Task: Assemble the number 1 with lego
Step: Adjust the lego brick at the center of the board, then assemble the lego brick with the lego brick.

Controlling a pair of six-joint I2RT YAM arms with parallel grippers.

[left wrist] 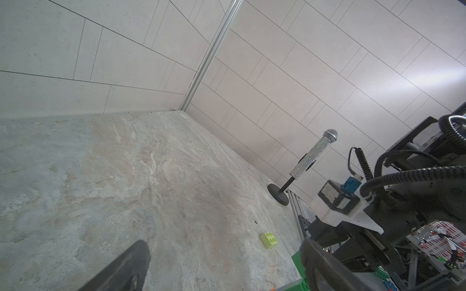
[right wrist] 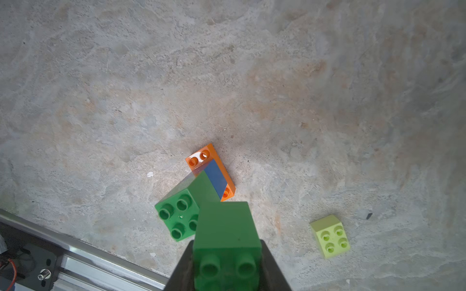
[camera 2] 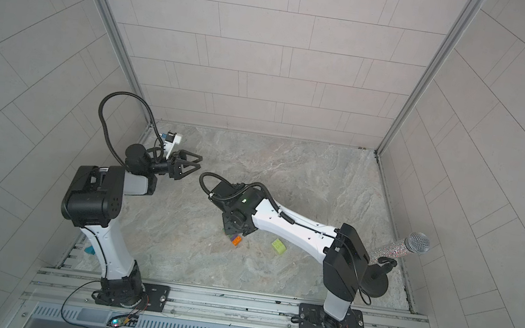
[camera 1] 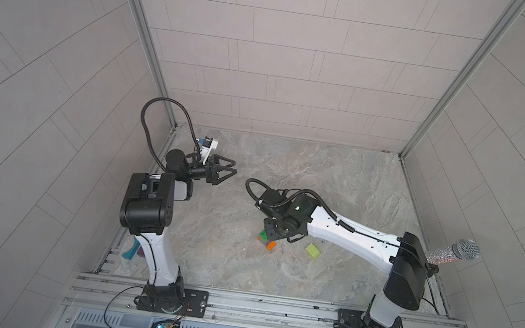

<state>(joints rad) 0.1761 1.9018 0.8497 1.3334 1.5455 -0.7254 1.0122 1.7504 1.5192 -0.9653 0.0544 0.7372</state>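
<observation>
Your right gripper (right wrist: 227, 267) is clamping a glossy, studded green brick (right wrist: 225, 226) close over the number 1 (right wrist: 176, 216), an orange-blue-green stub standing nearer the mottled worktop's (camera 1: 320, 187) front edge, while the left gripper (camera 1: 230, 171) is hanging agape.

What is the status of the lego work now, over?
Left end effector open, empty, raised. Right end effector shut on green brick, beside orange-blue-green stack, not yet joined. Lime brick loose, apart. Nothing blocks the stack.
</observation>
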